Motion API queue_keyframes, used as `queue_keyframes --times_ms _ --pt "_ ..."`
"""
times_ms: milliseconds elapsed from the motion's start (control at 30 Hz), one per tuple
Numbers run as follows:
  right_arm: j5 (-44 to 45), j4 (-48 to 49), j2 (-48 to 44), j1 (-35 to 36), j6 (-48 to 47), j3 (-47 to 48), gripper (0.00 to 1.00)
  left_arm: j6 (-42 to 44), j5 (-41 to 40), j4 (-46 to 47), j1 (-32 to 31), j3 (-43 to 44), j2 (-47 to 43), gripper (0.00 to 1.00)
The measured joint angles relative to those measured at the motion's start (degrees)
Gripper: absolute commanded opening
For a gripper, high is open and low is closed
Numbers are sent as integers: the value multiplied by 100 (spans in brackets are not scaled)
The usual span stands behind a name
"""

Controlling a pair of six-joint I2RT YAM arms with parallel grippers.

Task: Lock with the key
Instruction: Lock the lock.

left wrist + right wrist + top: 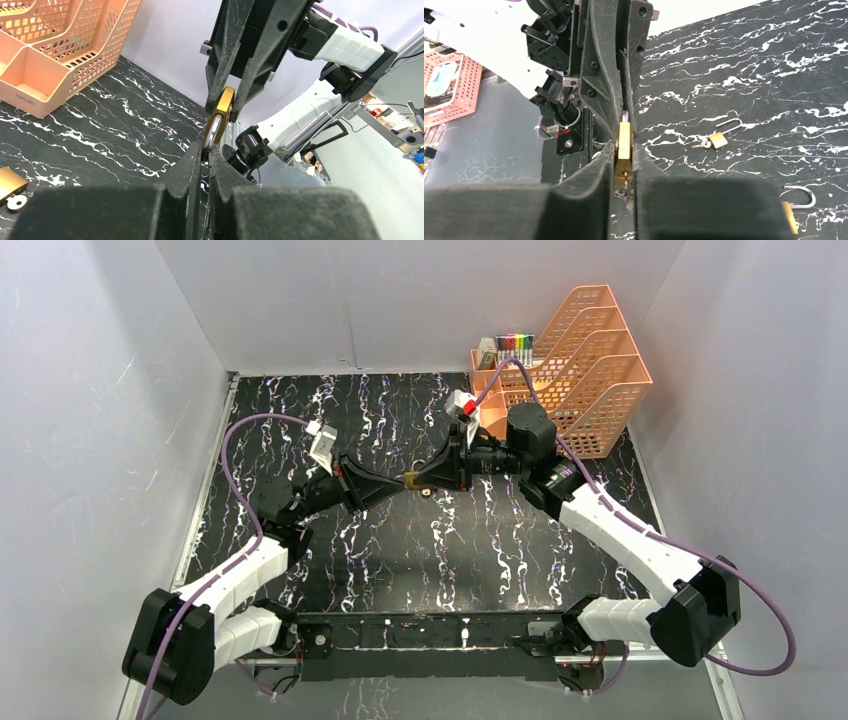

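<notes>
A brass padlock (411,480) hangs above the middle of the table, held between both grippers. My right gripper (624,148) is shut on its brass body (624,139), with one finger on each flat face. A small key (625,181) sticks out of the keyhole at the body's bottom, between my right fingers. My left gripper (205,150) is shut on the silver shackle (214,131), coming from the opposite side. In the left wrist view the brass body (226,102) is pinched at the tips of the right gripper (223,107).
An orange file rack (572,360) with markers (515,342) stands at the back right. A small padlock with a key (717,140) lies on the black marbled table (400,550), along with another brass padlock (790,216) and one (7,182) at the left wrist view's lower left.
</notes>
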Motion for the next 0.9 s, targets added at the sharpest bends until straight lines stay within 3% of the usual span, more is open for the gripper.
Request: queue_keyframes --times_ms 100,200,567,900 --pt "136 -122 -114 59 -166 9 57 -11 26 0 -114 -2 -17 0" --pt "186 -225 -254 122 -321 9 63 -2 177 -44 -299 -4 -59 0" --pt "201 -332 -839 -120 -444 -85 66 125 221 -297 -299 -68 -208 0" --pt "116 -588 -1110 -146 -448 -505 55 260 153 -485 -269 -92 -212 0"
